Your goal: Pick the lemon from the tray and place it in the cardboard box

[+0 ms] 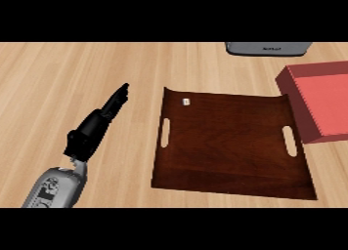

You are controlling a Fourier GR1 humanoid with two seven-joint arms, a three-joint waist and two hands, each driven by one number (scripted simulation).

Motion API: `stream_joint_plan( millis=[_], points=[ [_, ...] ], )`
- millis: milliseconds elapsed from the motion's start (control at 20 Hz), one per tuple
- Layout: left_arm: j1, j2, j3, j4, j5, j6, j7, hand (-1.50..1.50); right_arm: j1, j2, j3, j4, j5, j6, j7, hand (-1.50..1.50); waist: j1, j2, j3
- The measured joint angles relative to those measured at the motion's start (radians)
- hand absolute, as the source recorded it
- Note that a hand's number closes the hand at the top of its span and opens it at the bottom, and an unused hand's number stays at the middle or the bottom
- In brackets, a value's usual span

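Wooden counter: tray bears unreadable white label.

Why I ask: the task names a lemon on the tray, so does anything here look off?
Yes. The dark wooden tray shows no lemon, only a small white tag near its top-left corner. The box at right is red rather than plain cardboard, and no lemon shows there. The left hand rests with straight fingers beside the tray.

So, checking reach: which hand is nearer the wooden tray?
Left. The left hand rests open just beside the tray, off its left edge. The right hand is out of view.
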Motion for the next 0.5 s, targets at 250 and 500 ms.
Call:
stream_joint_plan(
  millis=[250,500],
  points=[
    [0.006,-0.021,-0.009,0.002,-0.02,0.001,-0.004,0.0,-0.129,0.074,0.104,0.155,0.143,-0.058,-0.047,1.5,0.004,0.001,0.0],
    [0.016,-0.025,-0.002,-0.025,-0.025,-0.005,0.019,0.0,-0.222,0.159,0.163,0.326,0.249,-0.101,-0.095,1.5,0.003,0.0,0.0]
  ],
)
